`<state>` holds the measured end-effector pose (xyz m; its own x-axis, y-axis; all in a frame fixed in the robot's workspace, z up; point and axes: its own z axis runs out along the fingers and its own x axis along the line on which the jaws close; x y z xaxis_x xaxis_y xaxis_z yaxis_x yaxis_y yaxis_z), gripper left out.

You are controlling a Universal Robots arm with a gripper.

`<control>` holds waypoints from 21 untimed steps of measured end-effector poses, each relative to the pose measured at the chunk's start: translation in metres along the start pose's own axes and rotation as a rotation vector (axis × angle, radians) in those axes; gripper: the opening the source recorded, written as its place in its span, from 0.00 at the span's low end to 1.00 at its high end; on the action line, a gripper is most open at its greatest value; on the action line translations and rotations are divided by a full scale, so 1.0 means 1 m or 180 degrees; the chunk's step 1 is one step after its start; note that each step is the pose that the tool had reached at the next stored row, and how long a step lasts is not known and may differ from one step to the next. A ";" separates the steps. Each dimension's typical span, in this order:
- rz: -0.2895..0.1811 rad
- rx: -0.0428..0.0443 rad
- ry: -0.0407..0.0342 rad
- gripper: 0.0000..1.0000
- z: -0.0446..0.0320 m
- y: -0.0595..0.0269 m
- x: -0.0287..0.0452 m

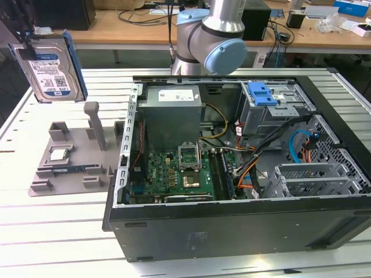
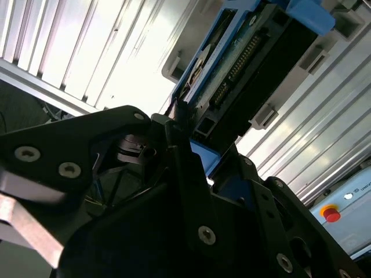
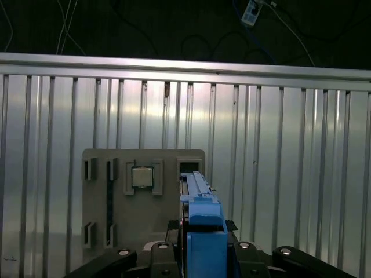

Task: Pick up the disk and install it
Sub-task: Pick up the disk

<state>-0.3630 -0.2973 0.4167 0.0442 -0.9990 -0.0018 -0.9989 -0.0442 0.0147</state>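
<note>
Blue plastic rail and silver-grey metal, right in my grip: my gripper (image 3: 202, 249) is clamped narrow on the disk (image 1: 52, 66), holding it by one edge. It hangs upright in the air at the exterior view's left, clear above the grey holder plate (image 1: 78, 147). The disk's flat face carries a white label with a blue band, dense black print and barcodes. The second wrist view catches its circuit-board side and a row of small metal pins. Below, the plate is matte grey plastic with squared pockets and a tall post (image 1: 96, 124), and one pocket holds a small square silver chip (image 3: 141, 176). The counter (image 1: 58, 231) is ribbed, shiny aluminium slats. At the exterior view's right lies the open black computer case (image 1: 232, 231). Inside it are a green motherboard (image 1: 174, 171), bundled cables and a grey metal drive cage (image 1: 272, 116) topped by a blue latch (image 1: 262, 92), well apart from the disk.
</note>
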 end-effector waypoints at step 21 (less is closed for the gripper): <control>0.0000 0.0000 0.0000 0.37 -0.0434 0.0006 -0.0002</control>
<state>-0.3630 -0.2971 0.4601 0.0443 -0.9990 -0.0019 -0.9989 -0.0443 0.0146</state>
